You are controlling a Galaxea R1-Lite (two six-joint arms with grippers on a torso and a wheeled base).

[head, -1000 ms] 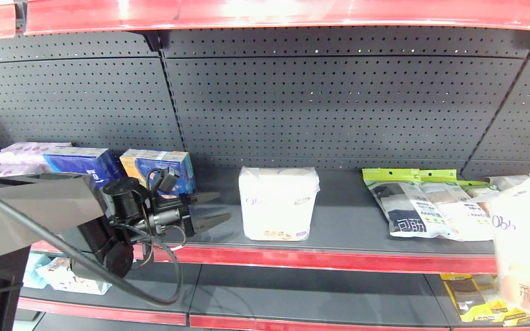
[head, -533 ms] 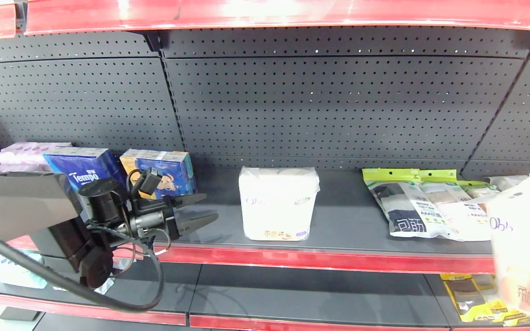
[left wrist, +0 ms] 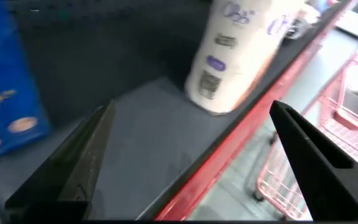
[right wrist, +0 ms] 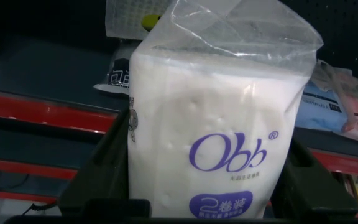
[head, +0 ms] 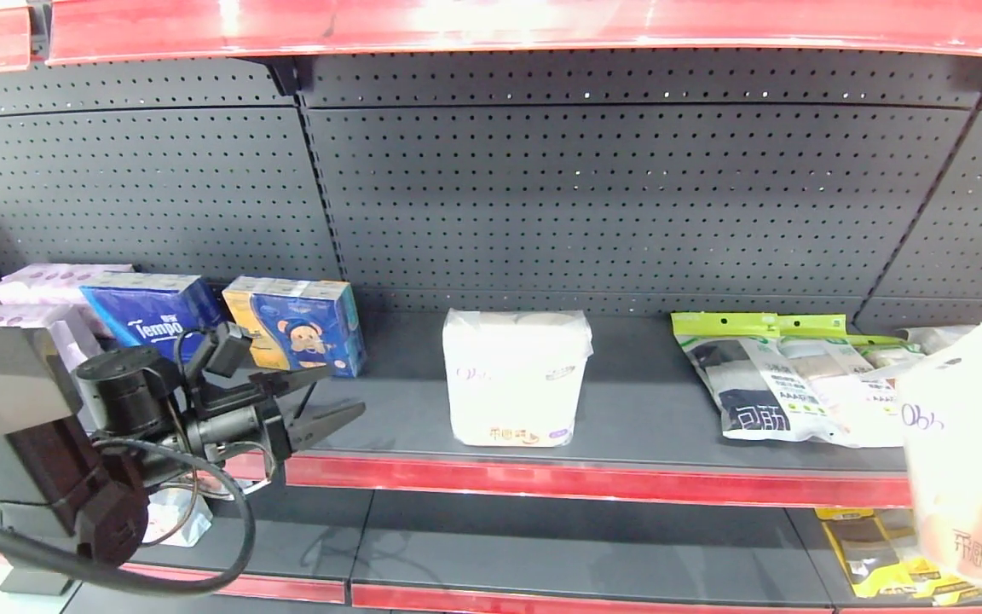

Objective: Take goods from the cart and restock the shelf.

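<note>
- Gripping with the right gripper [right wrist: 207, 186]: fingers clamped on both sides of a white pack of paper rolls [right wrist: 210, 124], upright, out in front of the red shelf edge [head: 593, 482], far right.
- Spread wide at the left gripper [head: 339, 390], nothing between the fingers; hung by the shelf edge, near the blue boxes of tissues [head: 303, 324].
- Stood mid-shelf: a second white pack [head: 515, 375], well apart from both grippers.
- Lay flat right of it: green-topped bags [head: 764, 375].
- Stood beyond the shelf edge, seen from the left wrist: a red cart [left wrist: 353, 134].
</note>
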